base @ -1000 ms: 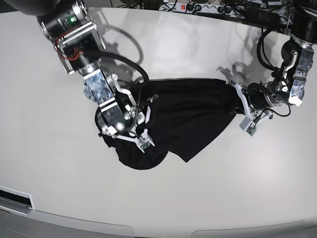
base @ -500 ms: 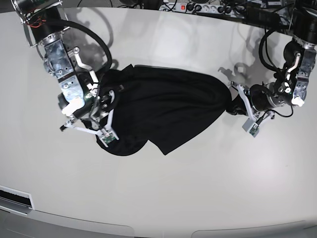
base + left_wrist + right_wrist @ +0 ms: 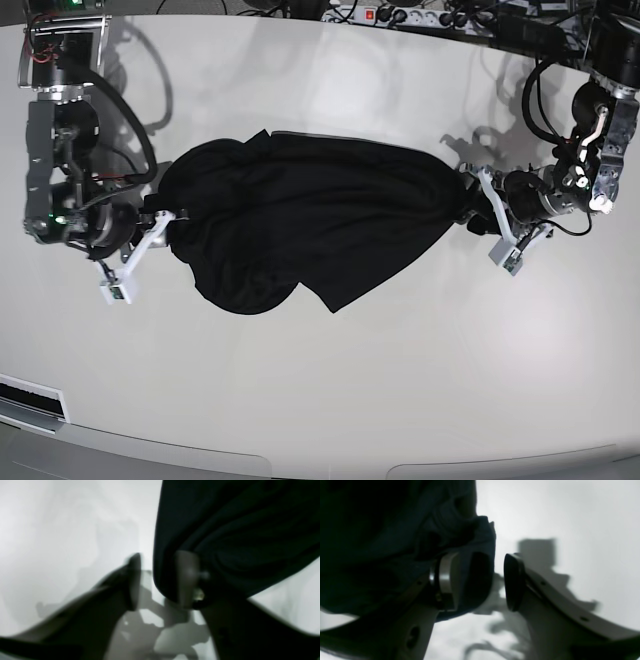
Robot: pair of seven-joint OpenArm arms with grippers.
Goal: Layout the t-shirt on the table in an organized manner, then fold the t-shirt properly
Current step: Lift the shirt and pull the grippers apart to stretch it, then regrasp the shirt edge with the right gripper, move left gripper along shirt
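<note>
The black t-shirt (image 3: 320, 220) lies bunched in a long band across the white table (image 3: 400, 380). At its right end in the base view is my left gripper (image 3: 478, 205), at its left end my right gripper (image 3: 160, 222). The left wrist view shows the left gripper (image 3: 160, 562) open, with the t-shirt (image 3: 237, 530) draped around its right finger (image 3: 187, 580). In the right wrist view the right gripper (image 3: 482, 562) is open too, and the t-shirt (image 3: 382, 542) lies beneath its left finger (image 3: 447, 580). Bare table (image 3: 570, 517) shows between both pairs of jaws.
A power strip (image 3: 385, 15) and cables run along the table's far edge. The left arm's cables (image 3: 545, 100) loop at the back right. The table's rounded front edge (image 3: 330, 462) is at the bottom of the base view.
The right arm has swung far to the left in the base view and drawn the shirt out into a long band. Both grippers have gone from shut to open.
</note>
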